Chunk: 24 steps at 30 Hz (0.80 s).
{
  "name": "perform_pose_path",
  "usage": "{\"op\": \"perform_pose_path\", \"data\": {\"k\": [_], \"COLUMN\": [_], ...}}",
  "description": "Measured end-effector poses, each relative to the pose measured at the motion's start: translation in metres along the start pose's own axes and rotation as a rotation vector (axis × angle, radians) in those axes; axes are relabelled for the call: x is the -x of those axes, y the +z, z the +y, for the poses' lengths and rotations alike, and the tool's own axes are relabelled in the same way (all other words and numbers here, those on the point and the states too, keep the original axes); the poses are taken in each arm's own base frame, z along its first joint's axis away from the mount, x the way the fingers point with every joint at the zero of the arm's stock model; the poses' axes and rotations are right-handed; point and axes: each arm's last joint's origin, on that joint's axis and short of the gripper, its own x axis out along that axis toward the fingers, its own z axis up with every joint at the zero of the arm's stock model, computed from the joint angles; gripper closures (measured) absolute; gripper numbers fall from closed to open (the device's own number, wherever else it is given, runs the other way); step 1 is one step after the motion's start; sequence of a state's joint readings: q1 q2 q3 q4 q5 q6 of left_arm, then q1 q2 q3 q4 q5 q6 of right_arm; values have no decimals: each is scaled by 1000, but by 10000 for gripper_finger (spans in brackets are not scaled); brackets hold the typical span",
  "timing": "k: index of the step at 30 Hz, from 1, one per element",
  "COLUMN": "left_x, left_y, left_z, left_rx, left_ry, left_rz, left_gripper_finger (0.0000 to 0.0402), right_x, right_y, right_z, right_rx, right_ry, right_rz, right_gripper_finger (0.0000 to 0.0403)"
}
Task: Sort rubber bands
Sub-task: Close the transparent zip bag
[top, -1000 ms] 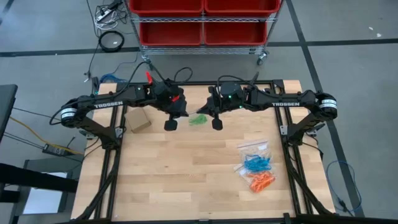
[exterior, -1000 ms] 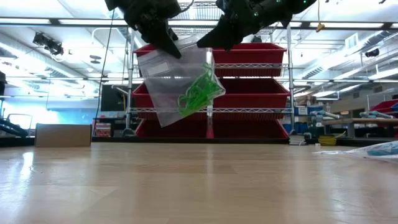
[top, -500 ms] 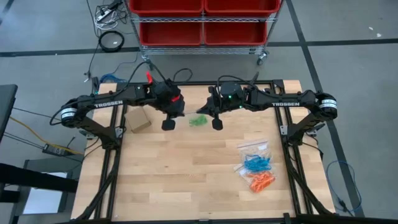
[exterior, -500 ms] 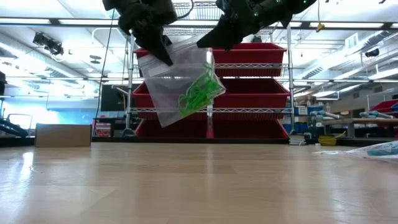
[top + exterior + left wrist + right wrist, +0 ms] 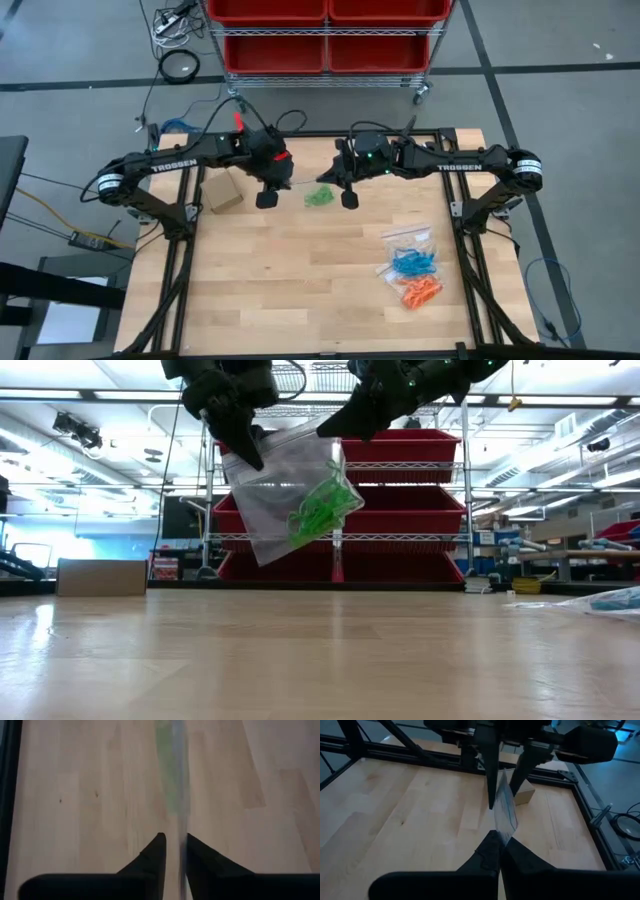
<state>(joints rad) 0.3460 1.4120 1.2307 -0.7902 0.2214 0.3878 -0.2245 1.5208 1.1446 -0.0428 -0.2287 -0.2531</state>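
A clear plastic bag (image 5: 280, 500) holding green rubber bands (image 5: 322, 508) hangs well above the table. In the high view the bands (image 5: 320, 195) show between my two grippers. My right gripper (image 5: 335, 428) is shut on the bag's top edge. My left gripper (image 5: 176, 851) is open at the other end of that top edge. The bag's thin edge (image 5: 181, 820) runs through the gap between its fingers. The right wrist view shows the left fingers (image 5: 490, 775) apart on either side of the bag (image 5: 506, 812). My right gripper pinches the bag's top edge near one corner (image 5: 504, 832) between its two fingers. They come slanting down from the table's right side. The bag hangs below them, tilted and clear of the table, with the green bands gathered low on its right side. My left gripper's fingers flank the bag's edge; I cannot tell whether they touch it.
Two more clear bags lie at the table's right, one with blue bands (image 5: 412, 262) and one with orange bands (image 5: 420, 292). A small cardboard box (image 5: 222, 195) sits at the far left. Red bins on a wire rack (image 5: 325, 40) stand beyond the far edge.
My left gripper has moved a little toward the table's left edge, along the bag's top edge to its corner, and has tipped further down. The bag still hangs from my right gripper, hardly changed.
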Motion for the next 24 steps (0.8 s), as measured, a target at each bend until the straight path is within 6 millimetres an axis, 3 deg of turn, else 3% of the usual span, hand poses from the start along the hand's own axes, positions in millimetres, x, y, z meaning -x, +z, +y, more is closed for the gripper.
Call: {"op": "perform_pose_path", "data": {"k": [5,10,14,17,24], "left_x": [2,4,6,5,5], "left_y": [-6,-12,-15,-18,-22], "left_z": [8,7,3,2,0], "left_rx": [32,6,5,20,46], "left_ry": [11,16,-34,-82,-107], "left_rz": [21,13,-18,-9,23], "left_gripper_finger": [325,387,397,391,334], "right_x": [0,0,0,0,0], "right_y": [-1,-1,-1,-1,-1], "right_z": [0,0,0,0,0], "right_rx": [-2,-2,0,0,0], "right_ry": [1,3,3,2,2], "right_rz": [7,13,15,14,12], "right_gripper_finger": [403,403,403,403,403]}}
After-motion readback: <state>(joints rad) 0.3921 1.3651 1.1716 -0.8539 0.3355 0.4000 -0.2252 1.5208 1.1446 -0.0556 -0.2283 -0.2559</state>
